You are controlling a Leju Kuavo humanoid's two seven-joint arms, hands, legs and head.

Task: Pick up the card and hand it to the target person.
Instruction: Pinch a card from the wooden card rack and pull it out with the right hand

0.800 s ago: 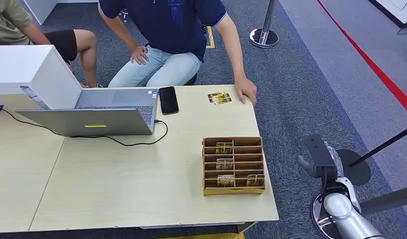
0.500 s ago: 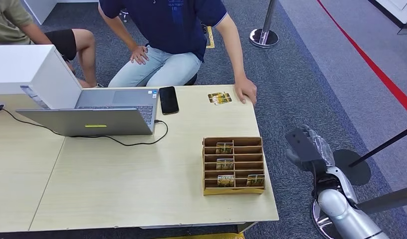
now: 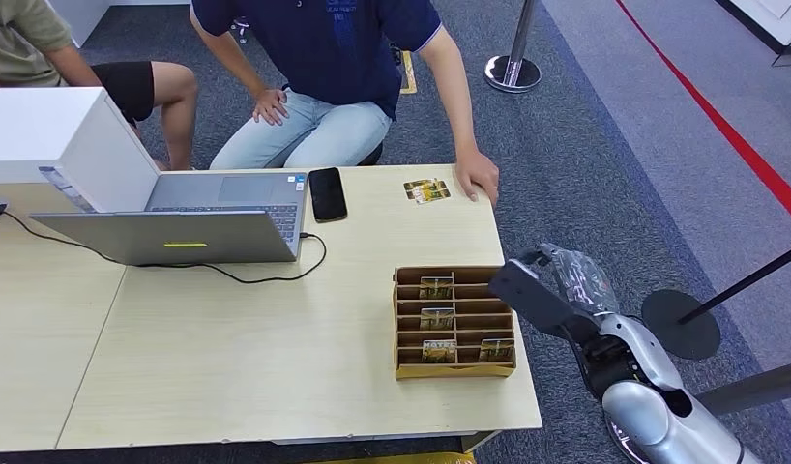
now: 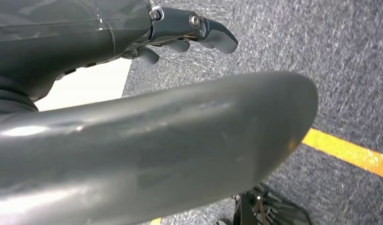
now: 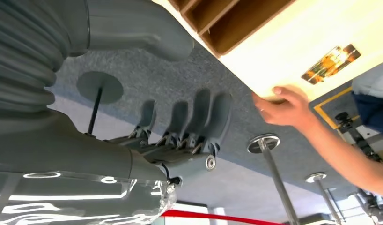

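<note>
A brown wooden card holder point(image 3: 454, 321) stands near the table's right edge, with cards upright in its slots: one point(image 3: 435, 287) in the far row, one point(image 3: 436, 318) in the middle, two point(image 3: 438, 350) in the near row. Two loose cards point(image 3: 426, 189) lie at the far right corner, beside the hand point(image 3: 477, 179) of a seated person in a navy shirt point(image 3: 324, 39). My right hand point(image 3: 541, 285) hovers just off the holder's right side, fingers point(image 5: 180, 126) partly curled, holding nothing. In the left wrist view my left hand point(image 4: 189, 33) hangs over carpet, holding nothing.
A laptop point(image 3: 179, 222) with a black cable, a black phone point(image 3: 327, 193) and a white box point(image 3: 53, 135) occupy the table's far left. A second person point(image 3: 24, 39) sits at far left. Stanchion posts point(image 3: 512, 68) and a round base point(image 3: 680, 324) stand on the carpet to the right.
My right hand has risen and swung left from beside the stanchion base to the card holder's right side. The person's hand and the cards have not moved.
</note>
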